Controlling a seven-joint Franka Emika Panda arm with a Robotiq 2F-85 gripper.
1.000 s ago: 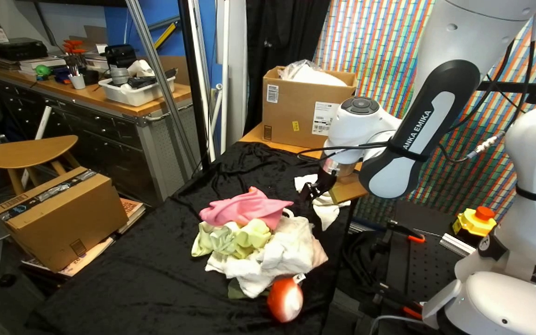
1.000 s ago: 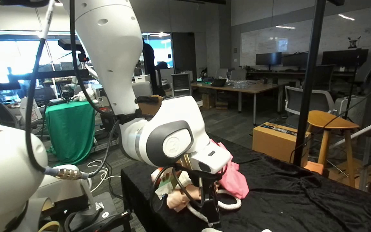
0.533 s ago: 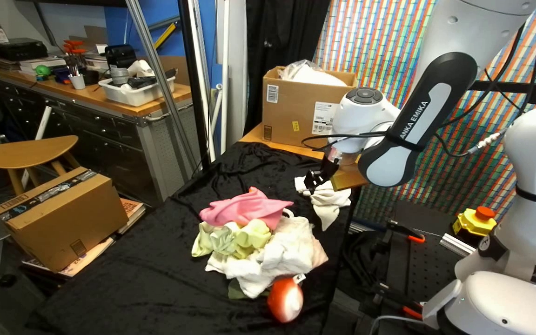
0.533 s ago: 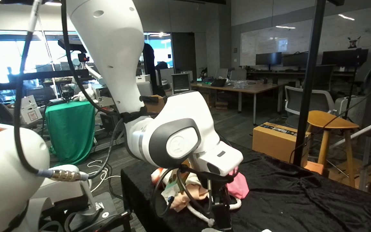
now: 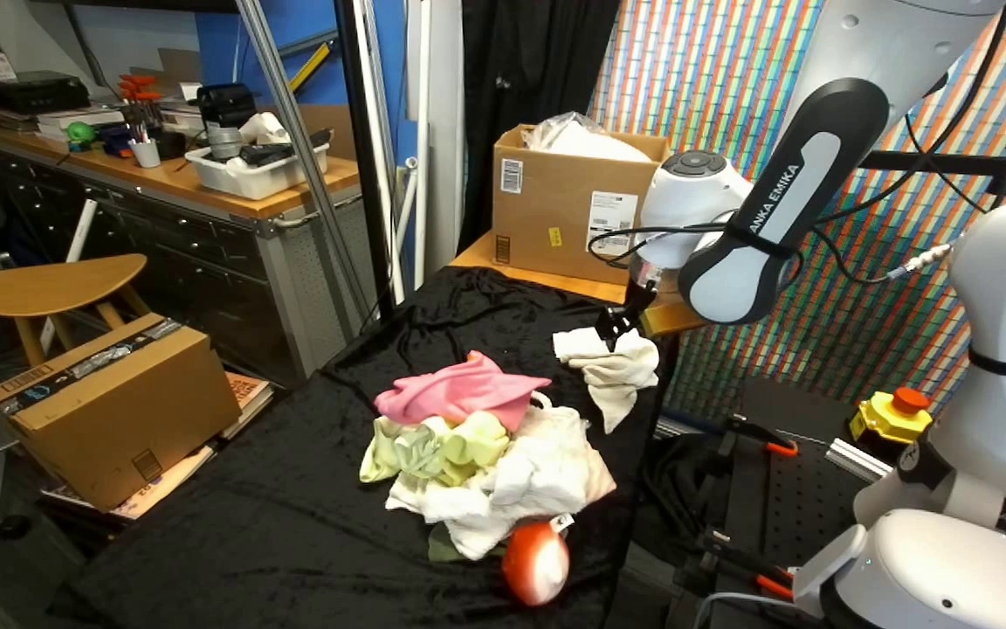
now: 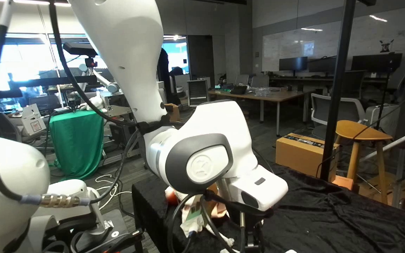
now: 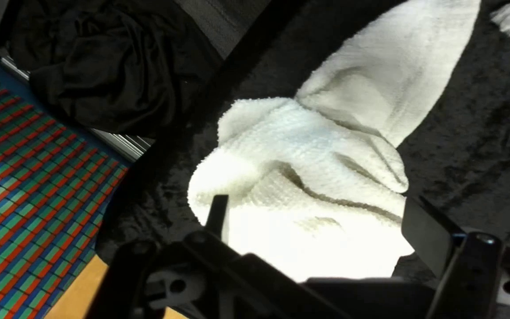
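My gripper [image 7: 317, 208] is open, its two fingers spread wide with nothing gripped. Beyond them lies a crumpled white cloth [image 7: 308, 137], which fills the gap as the wrist view sees it; touching or apart, I cannot tell. In an exterior view the gripper [image 5: 613, 328] hangs over the upper part of that white cloth [image 5: 621, 376]. To the cloth's left is a heap: a pink cloth [image 5: 464, 390], a pale yellow-green cloth [image 5: 451, 447] and a larger white cloth [image 5: 538, 480]. A red and white rounded item [image 5: 536, 563] sits at the heap's near side. The arm hides much of the heap elsewhere.
Black velvet fabric [image 5: 293, 533] covers the table. A cardboard box [image 5: 555, 210] with plastic wrap stands behind, on a wooden surface. Metal posts [image 5: 293, 131] rise beyond the table. A red and yellow stop button [image 5: 896, 415] sits near the robot's base.
The gripper has shifted right and up in an exterior view, away from the heap, uncovering more of the single white cloth. It stays open; the cloths have not moved.
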